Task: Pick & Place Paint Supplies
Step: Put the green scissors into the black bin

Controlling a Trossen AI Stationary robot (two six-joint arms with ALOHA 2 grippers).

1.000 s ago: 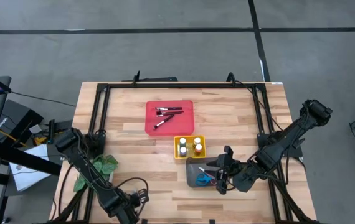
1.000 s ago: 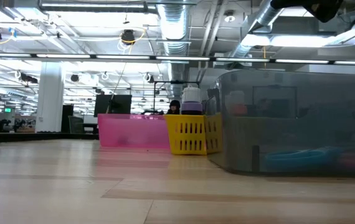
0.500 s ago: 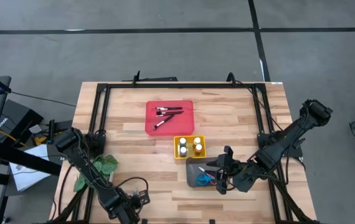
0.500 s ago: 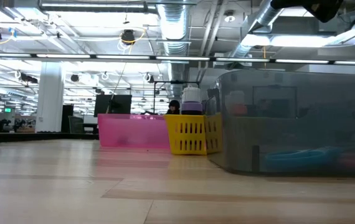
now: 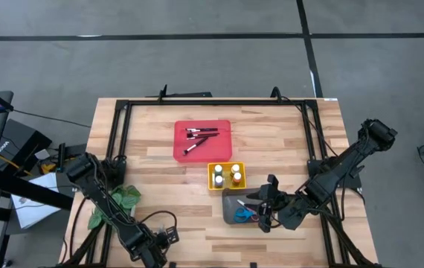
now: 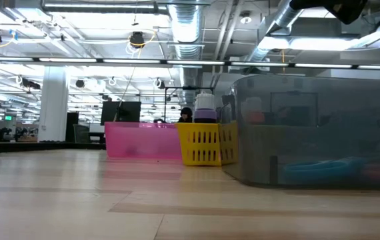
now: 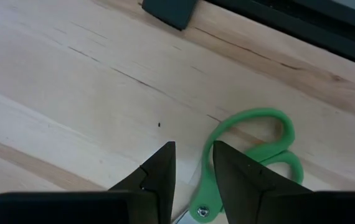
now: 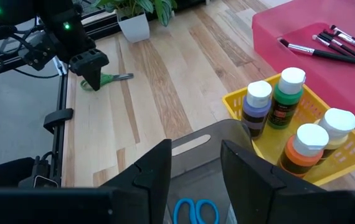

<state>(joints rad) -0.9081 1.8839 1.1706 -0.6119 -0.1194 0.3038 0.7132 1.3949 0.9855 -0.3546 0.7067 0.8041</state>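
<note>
**Green scissors under the left fingers, blue pair in the grey tray**

The left gripper point(image 7: 189, 171) sits low over the pale, fine-grained butcher-block table point(image 5: 286, 134) at its near left corner. Its two dark wedge-shaped fingers point(image 7: 159, 171) stand a narrow gap apart, and nothing is gripped between them. Just beyond the tips lie the green scissors point(image 7: 252, 158), flat on the wood, their smooth plastic loops rounded and the metal pivot screw showing (the blades are hidden behind the fingers). From the right wrist view the same green scissors point(image 8: 106, 79) lie at the foot of that gripper point(image 8: 92, 73), near the white pot of a leafy plant point(image 8: 134, 15).

The right gripper point(image 5: 264, 208) hovers over the grey tray point(image 5: 230, 202), a translucent, round-cornered tub. Its fingers point(image 8: 149, 174) are part-open and empty. Blue scissors point(image 8: 196, 211) rest inside the tray.

Just beside it stands the yellow tray point(image 8: 345, 168), a slotted plastic basket holding four small paint bottles point(image 8: 286, 93) with white caps, their bodies purple, green, orange and a fourth that I cannot tell. Farther back, the glossy red tray point(image 5: 202, 139) holds several thin, dark-handled paintbrushes point(image 8: 333, 46) lying crossed.
</note>
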